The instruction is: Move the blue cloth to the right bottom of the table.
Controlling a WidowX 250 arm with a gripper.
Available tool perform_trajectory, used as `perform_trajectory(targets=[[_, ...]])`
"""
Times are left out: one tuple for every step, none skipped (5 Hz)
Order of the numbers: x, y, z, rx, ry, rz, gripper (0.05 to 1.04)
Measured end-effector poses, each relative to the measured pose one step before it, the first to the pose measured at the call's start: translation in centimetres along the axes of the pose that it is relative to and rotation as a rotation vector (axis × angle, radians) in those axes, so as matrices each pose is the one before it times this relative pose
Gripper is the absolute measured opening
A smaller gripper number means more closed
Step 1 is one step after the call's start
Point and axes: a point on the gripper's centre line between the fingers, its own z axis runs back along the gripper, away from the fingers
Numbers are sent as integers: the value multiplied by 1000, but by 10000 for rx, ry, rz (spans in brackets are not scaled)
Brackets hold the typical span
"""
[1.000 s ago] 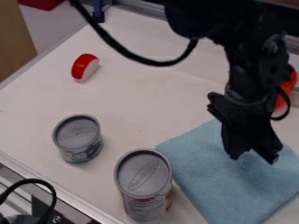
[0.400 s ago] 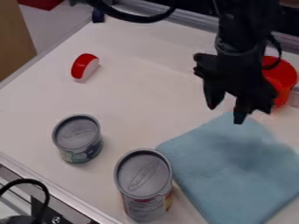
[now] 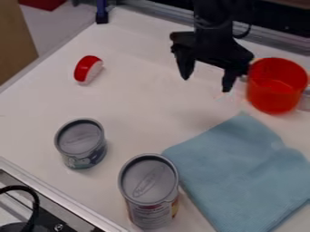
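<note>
Some of the blue cloth is cut off below.

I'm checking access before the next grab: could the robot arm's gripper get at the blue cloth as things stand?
Probably yes: the open gripper hangs just beyond the cloth, and nothing appears to lie on it.

A blue cloth lies spread on a white table, with a tall can upright just beside the cloth's left edge, a shorter can farther left of the cloth, a bright red cup near the cloth's far corner and a red-and-white object well apart from the cloth, toward the upper left
</note>
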Motion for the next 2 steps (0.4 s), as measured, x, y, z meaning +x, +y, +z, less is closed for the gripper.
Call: perform_trajectory(targets=[[1927, 2553, -1094, 332, -28, 949, 997], [1131, 1433, -532, 238, -91, 773, 997]])
